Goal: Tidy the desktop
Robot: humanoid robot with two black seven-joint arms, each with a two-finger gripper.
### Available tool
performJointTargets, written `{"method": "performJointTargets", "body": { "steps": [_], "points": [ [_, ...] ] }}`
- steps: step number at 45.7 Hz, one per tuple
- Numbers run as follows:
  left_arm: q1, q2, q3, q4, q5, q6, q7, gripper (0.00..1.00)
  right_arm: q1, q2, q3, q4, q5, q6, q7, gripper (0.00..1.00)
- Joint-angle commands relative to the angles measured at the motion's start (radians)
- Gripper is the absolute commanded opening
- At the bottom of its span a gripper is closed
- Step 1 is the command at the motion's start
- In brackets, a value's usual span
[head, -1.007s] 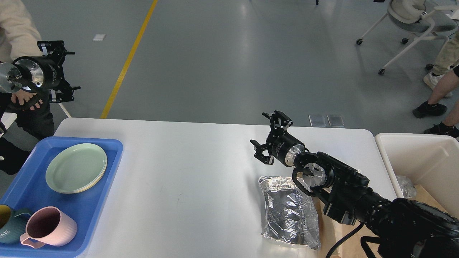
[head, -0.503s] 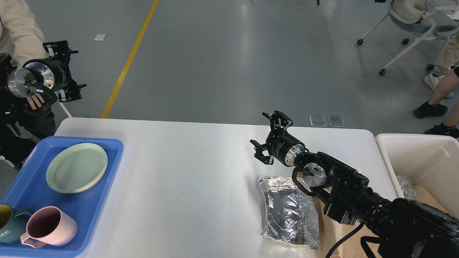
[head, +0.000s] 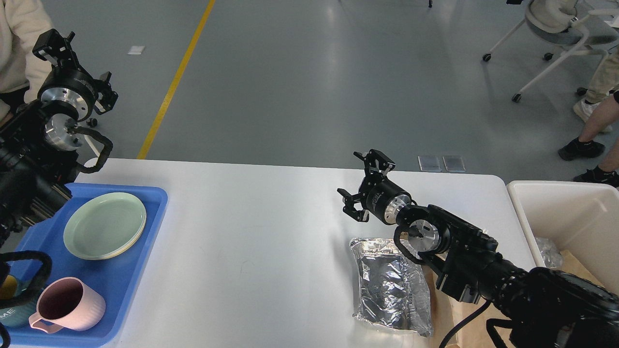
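The desktop [head: 251,217] is a wide white tabletop. A crumpled silver foil bag [head: 389,285] lies on it at the front right, over brown paper [head: 447,309]. My right gripper [head: 355,181] is open and empty, above the desktop just behind the bag and not touching it. My left gripper [head: 77,65] is raised beyond the table's far left corner, fingers spread, holding nothing. My left arm crosses the left side of the blue tray [head: 145,232].
The blue tray holds stacked green plates [head: 104,224], a pink cup [head: 67,304] and a partly hidden dark teal cup [head: 9,314]. A cream bin [head: 556,203] at the right holds foil [head: 549,251] and brown paper. A person sits at the far left, and a chair and legs are at the far right.
My left arm has come in over the tray's left side and its gripper has swung upward. The right arm and the foil bag have not moved.
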Motion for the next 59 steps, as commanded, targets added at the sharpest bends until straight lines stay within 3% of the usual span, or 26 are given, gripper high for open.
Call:
{"method": "performJointTargets", "body": {
  "steps": [1, 12, 14, 35, 41, 51, 59],
  "points": [
    [0.062, -0.060, -0.020, 0.000, -0.001, 0.019, -0.051, 0.96, 0.000, 0.000, 0.000, 0.000, 0.000, 0.000, -0.001, 1.00],
    [0.158, -0.142, -0.020, 0.000, -0.013, 0.023, -0.049, 0.96, 0.000, 0.000, 0.000, 0.000, 0.000, 0.000, 0.000, 1.00],
    [0.192, -0.159, -0.021, 0.000, -0.021, 0.019, -0.065, 0.96, 0.000, 0.000, 0.000, 0.000, 0.000, 0.000, 0.000, 1.00],
    [0.209, -0.146, -0.033, 0.000, -0.021, 0.018, -0.082, 0.96, 0.000, 0.000, 0.000, -0.001, 0.000, 0.000, 0.000, 1.00],
    [0.217, -0.148, -0.033, 0.000, -0.021, 0.013, -0.121, 0.96, 0.000, 0.000, 0.000, -0.001, 0.000, 0.000, 0.000, 1.00],
    [0.252, -0.146, -0.035, 0.000, -0.021, 0.000, -0.252, 0.96, 0.000, 0.000, 0.000, 0.000, 0.000, 0.000, -0.001, 1.00],
    [0.266, -0.146, -0.037, 0.000, -0.021, -0.039, -0.304, 0.96, 0.000, 0.000, 0.000, 0.000, 0.000, 0.000, 0.000, 1.00]
  ]
}}
